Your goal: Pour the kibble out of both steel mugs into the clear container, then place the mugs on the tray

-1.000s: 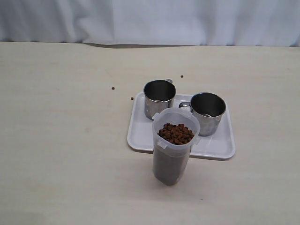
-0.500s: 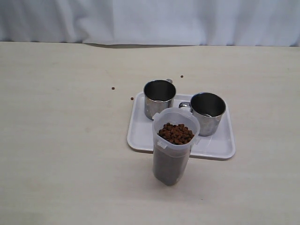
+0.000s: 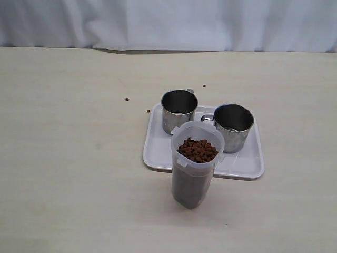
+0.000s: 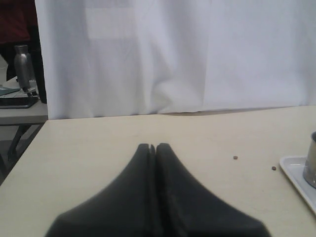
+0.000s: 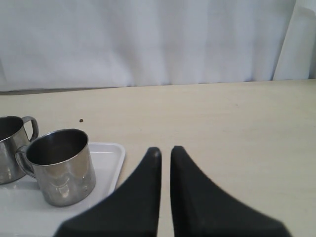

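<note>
- Two grippers hang away from the work. The left gripper (image 4: 152, 146) has its black fingers pressed flat together, clenched on nothing, over bare table (image 4: 89, 148) well to one side of the tray (image 3: 247, 163).
- The right gripper (image 5: 166, 149) is all but closed, with only a thin slit between its fingers and nothing in it. It hangs over the table just beside the tray's opposite side.
- Neither gripper shows in the exterior view.
- Both mugs stand upright on the tray, apart from each other.
- The first steel mug (image 3: 179, 110) sits at the tray's far corner on the left gripper's side.
- The second steel mug (image 3: 233, 126) sits nearer the tray's middle, toward the right gripper's side, with its handle turned toward the first.
- The clear container (image 3: 192, 182) stands upright on the table before the tray's near edge. Whether it touches the rim cannot be told.
- Kibble (image 3: 197, 150) fills the container almost to its mouth.
- Three stray pellets lie on the table outside the tray: one (image 3: 148, 111) just beside its far corner, one (image 3: 127, 99) farther out, one (image 3: 204, 86) beyond its far edge.
- A white curtain (image 3: 168, 23) hangs behind the table, beyond the tray.
</note>
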